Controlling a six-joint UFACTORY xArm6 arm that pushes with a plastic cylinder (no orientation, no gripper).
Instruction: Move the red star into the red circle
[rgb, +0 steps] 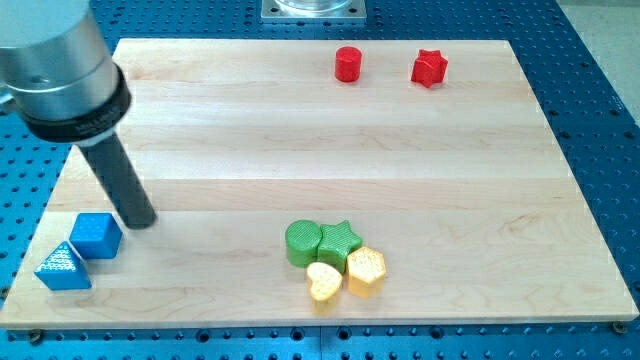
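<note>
The red star (429, 68) lies near the view's top, right of centre, on the wooden board (320, 150). The red circle (347, 64), a short red cylinder, stands to its left with a gap of about one block width between them. My tip (140, 220) rests on the board at the view's left, far from both red blocks. It is just right of and above the blue cube (96, 236), close to it.
A blue triangle (62, 268) lies at the lower left corner beside the blue cube. A cluster sits at bottom centre: green circle (302, 243), green star (340, 240), yellow heart (323, 281), yellow hexagon (366, 271). Blue perforated table surrounds the board.
</note>
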